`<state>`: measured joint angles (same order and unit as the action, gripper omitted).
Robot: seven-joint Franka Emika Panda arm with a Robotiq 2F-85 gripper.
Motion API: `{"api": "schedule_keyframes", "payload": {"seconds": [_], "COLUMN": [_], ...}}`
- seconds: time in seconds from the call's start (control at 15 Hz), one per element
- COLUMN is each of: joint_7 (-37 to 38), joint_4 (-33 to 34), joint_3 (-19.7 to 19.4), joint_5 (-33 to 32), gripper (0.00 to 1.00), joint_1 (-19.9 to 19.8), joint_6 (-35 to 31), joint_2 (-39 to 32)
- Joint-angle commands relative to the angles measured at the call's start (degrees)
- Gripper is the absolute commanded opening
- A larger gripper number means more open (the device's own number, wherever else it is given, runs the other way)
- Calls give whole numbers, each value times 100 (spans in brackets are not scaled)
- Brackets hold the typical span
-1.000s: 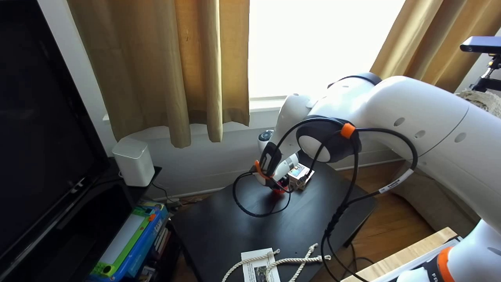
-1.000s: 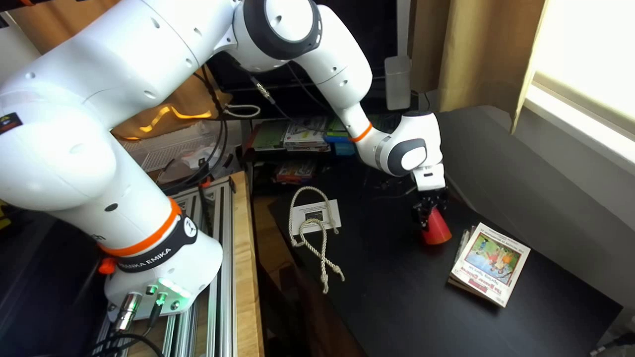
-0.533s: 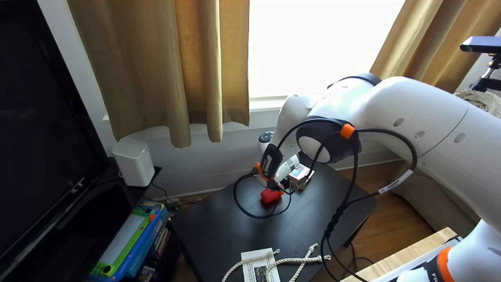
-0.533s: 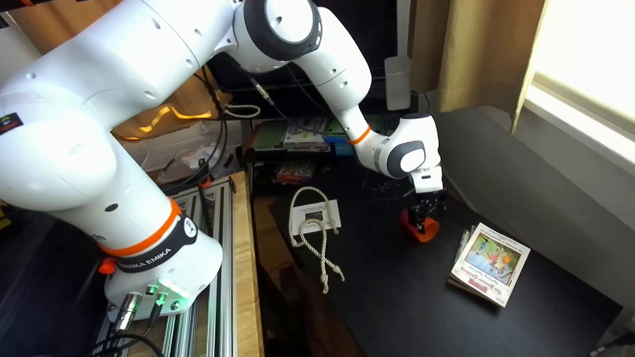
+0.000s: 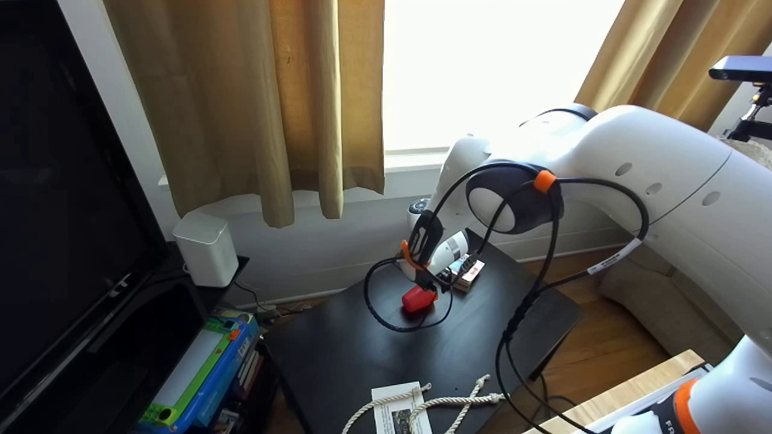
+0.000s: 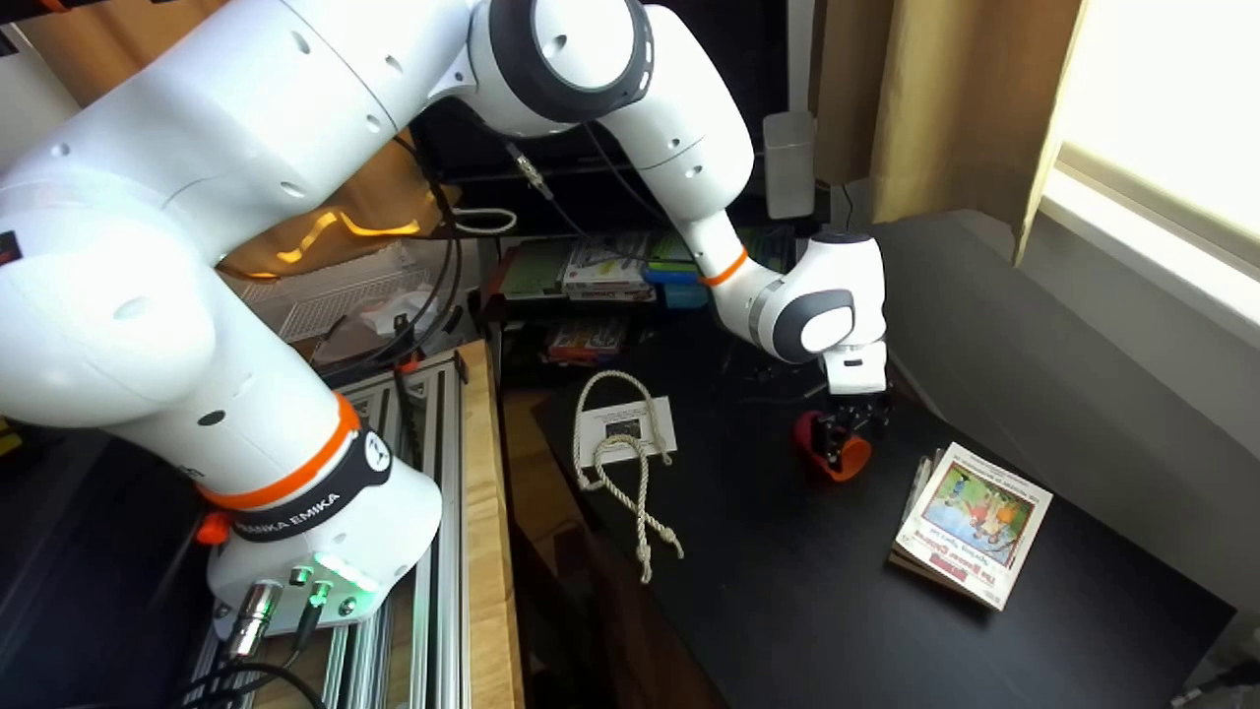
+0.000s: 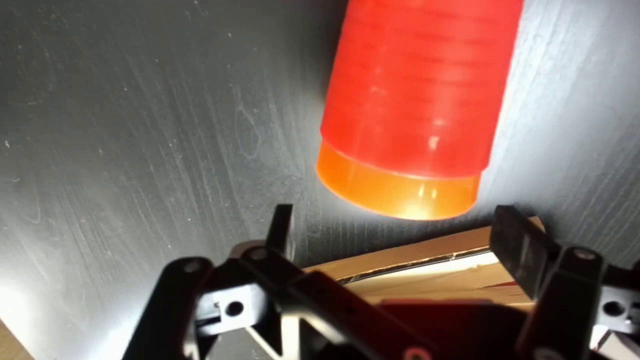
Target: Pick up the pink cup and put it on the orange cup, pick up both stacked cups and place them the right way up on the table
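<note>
The reddish-pink cup (image 7: 420,90) lies on its side on the dark table (image 6: 787,611). The orange cup (image 7: 400,187) is nested inside it, with only its rim band showing. Both cups also show in an exterior view, the pink cup (image 5: 417,299) with a sliver of orange at its mouth. In an exterior view the pink cup (image 6: 807,431) is partly hidden by the gripper, and the orange cup's mouth (image 6: 854,457) faces the books. My gripper (image 7: 395,212) is open and empty, its fingers spread on either side of the orange mouth, apart from the cups.
A stack of books (image 6: 970,522) stands close to the cups; its edge (image 7: 425,255) shows below them in the wrist view. Rope (image 6: 630,473) lies over a white card (image 6: 650,423) on the table. A loose cable loop (image 5: 368,301) hangs around the gripper. A wall stands behind.
The nested cups were tilted mouth-down in the gripper; the gripper opened and they dropped onto their side. Since then the arm has shifted slightly towards the books while the cups stayed put.
</note>
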<state>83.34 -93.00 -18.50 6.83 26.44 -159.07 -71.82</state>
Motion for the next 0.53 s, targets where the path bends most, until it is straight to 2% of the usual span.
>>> {"api": "schedule_keyframes", "payload": {"seconds": [0.0, 0.13, 0.47], "joint_7": [-525, -645, -745], "joint_4": [-510, -628, -849], "joint_3": [775, 1035, 1464], "joint_5": [122, 270, 720], "gripper": [100, 100, 100], "joint_1": [-888, -1287, -2003], "joint_6": [30, 82, 89], "joint_2": [617, 747, 917]}}
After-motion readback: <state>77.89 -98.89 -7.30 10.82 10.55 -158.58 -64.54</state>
